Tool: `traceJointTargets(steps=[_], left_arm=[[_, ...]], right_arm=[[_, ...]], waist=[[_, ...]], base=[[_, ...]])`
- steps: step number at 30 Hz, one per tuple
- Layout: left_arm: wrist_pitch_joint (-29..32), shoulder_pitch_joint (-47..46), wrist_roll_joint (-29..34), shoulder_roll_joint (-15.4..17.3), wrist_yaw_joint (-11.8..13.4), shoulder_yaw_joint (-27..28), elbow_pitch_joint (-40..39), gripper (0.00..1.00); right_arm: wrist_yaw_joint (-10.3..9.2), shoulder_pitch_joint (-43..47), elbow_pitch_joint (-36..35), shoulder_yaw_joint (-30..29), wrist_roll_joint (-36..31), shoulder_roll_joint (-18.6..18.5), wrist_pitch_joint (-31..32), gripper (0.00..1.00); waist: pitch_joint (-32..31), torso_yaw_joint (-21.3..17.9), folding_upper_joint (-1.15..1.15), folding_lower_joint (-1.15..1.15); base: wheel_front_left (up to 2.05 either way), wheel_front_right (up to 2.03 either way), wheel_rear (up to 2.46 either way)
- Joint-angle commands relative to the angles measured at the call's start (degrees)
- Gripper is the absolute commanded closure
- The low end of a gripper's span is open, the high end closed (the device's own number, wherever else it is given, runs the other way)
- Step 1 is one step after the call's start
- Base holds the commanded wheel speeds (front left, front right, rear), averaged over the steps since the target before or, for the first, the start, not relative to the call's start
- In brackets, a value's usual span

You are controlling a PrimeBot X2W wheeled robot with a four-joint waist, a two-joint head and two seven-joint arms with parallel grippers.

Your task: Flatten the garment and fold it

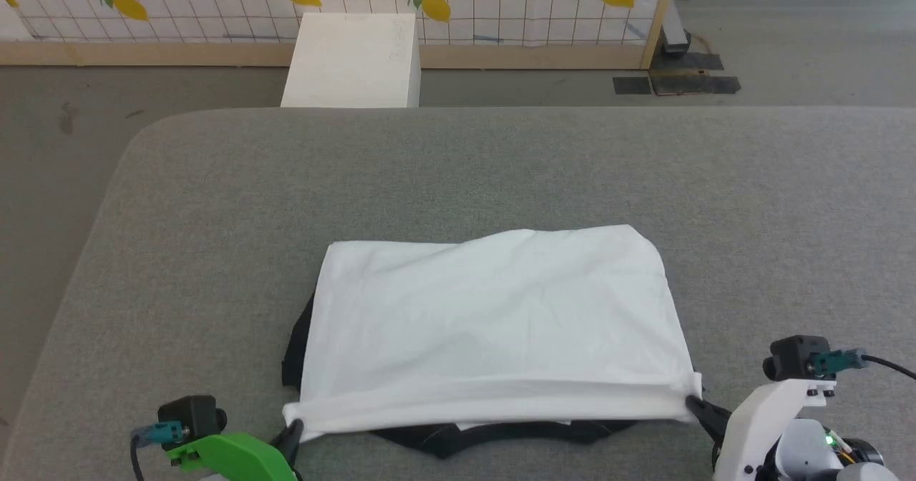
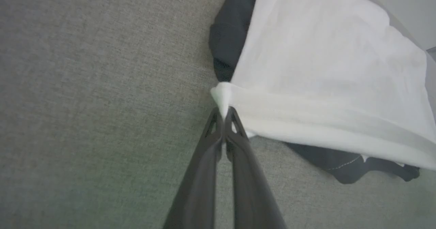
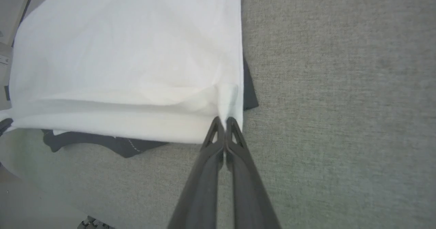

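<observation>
Shirt (image 1: 494, 316): lies on the grey bench (image 1: 179, 252) at 6 o'clock, white body folded over, black sleeves peeking out beneath.
Left end effector (image 1: 293, 427): clamped on the near white corner at 7 o'clock.
Right end effector (image 1: 694, 404): clamped on the other near corner at 5 o'clock.
Step, as I judge it: release both corners where they are, left first, then right.
Risk: uneven pull skews the fold.
</observation>
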Motion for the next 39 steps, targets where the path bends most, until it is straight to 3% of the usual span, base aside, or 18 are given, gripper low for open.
traceJointTargets(steps=[1, 2, 7, 10, 15, 20, 24, 28, 31, 39], left_arm=[[0.9, 0.6, -0.1, 0.3, 0.8, 0.0, 0.5, 0.10], [1.4, 0.6, -0.4, 0.2, 1.2, 0.1, 0.7, 0.00], [5.7, 1.8, -1.5, 2.0, 3.8, 0.2, -0.3, 0.00], [6.1, 3.4, -1.8, 4.0, 6.0, 2.3, -2.9, 0.00], [-0.4, 3.6, -0.4, 6.6, 7.8, 8.4, -9.0, 0.00], [-12.4, -0.2, 5.7, 8.0, 5.4, 11.8, -12.5, 0.00], [-22.0, -3.9, 11.7, 7.3, 2.1, 13.1, -13.6, 0.00], [-23.2, -6.6, 20.9, 5.3, -0.9, 14.7, -15.5, 0.00], [-23.3, -6.9, 26.8, 1.9, -3.5, 16.7, -17.0, 0.00], [-23.3, -7.0, 32.6, -4.4, -8.9, 19.7, -15.1, 0.00]], right_arm=[[-0.09, 0.7, 0.2, 0.3, 0.0, -0.1, 0.0, 0.38], [-0.09, 0.8, 0.3, 0.6, 0.1, -0.2, 0.1, 0.00], [-0.09, 1.3, -1.9, 0.5, 2.3, -1.6, 1.8, 0.00], [-0.09, 1.0, -6.0, -2.8, 5.7, -0.4, 3.2, 0.00], [-0.09, -3.1, -10.2, -7.6, 5.5, -1.6, 5.9, 0.00], [-0.09, -7.5, -7.4, -8.4, 3.1, -3.3, 11.5, 0.00], [-0.09, -11.0, -4.0, -6.9, 2.5, -4.4, 17.0, 0.00], [-0.09, -13.7, -1.0, -5.3, 2.8, -5.2, 21.4, 0.00], [-0.09, -15.1, 0.9, -4.2, 3.1, -5.2, 23.0, 0.00], [-0.09, -16.5, 5.9, -0.4, 4.3, -2.8, 22.6, 0.00]], waist=[[-0.2, 0.0, 0.00, 0.00], [-0.4, 0.1, 0.00, 0.00], [-1.4, 0.1, 0.00, 0.00], [-1.6, -0.1, 0.00, 0.00], [-1.3, -0.2, 0.00, 0.00], [0.0, 1.0, 0.00, 0.00], [2.2, 2.2, 0.00, 0.00], [4.7, 3.4, 0.00, 0.00], [6.6, 4.0, 0.00, 0.00], [8.9, 5.3, 0.00, 0.00]], base=[[0.00, 0.00, 0.00], [0.00, 0.00, 0.00], [0.00, 0.00, 0.00], [0.00, 0.00, 0.00], [0.00, 0.00, 0.00], [0.00, 0.00, 0.00], [0.00, 0.00, 0.00], [0.00, 0.00, 0.00], [0.00, 0.00, 0.00], [0.00, 0.00, 0.00]])
